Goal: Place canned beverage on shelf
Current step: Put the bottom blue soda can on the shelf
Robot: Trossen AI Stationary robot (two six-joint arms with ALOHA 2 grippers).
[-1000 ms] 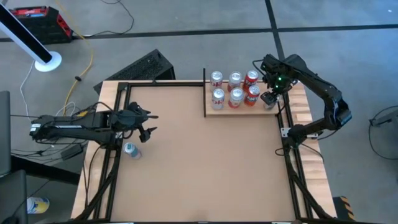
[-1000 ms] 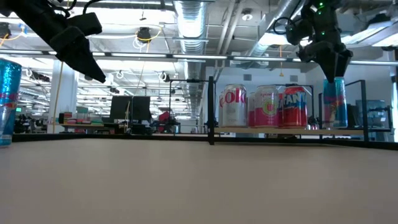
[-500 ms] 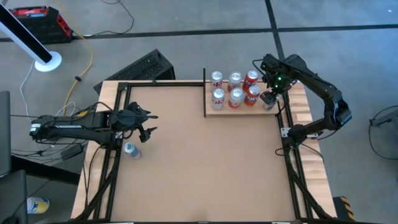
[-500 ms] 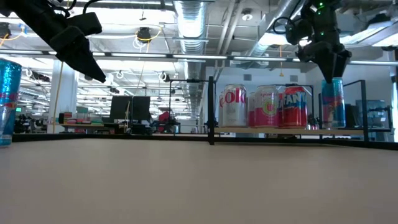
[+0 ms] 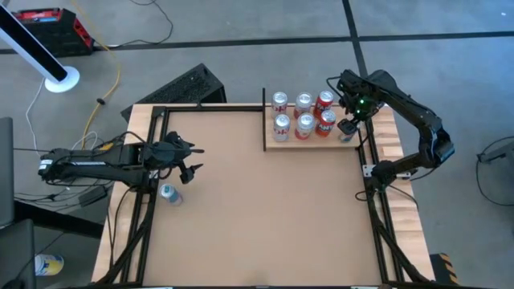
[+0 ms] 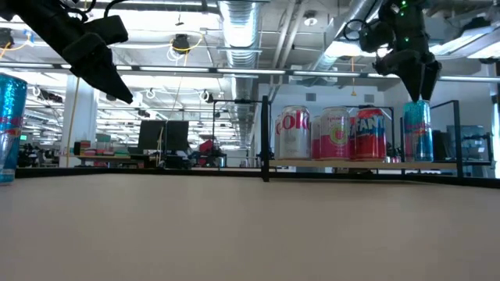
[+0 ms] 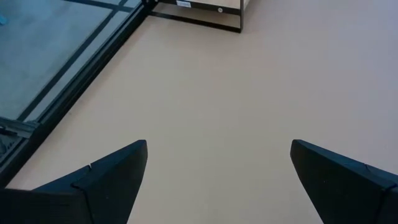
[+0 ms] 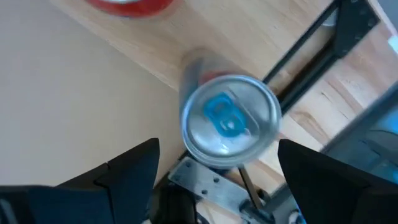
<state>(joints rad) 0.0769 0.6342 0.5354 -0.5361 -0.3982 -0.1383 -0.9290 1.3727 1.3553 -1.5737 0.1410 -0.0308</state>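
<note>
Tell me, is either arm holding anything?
No. The right gripper hangs open above the blue can standing on the shelf; the left gripper is open and empty.

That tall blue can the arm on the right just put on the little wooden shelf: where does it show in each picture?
High view: blue can at the shelf's right end, under the right gripper.
Low view: far right, beside the red can.
Left wrist view: not in it.
Right wrist view: centre, seen from above.
Shared landmark: the shelf.
</note>
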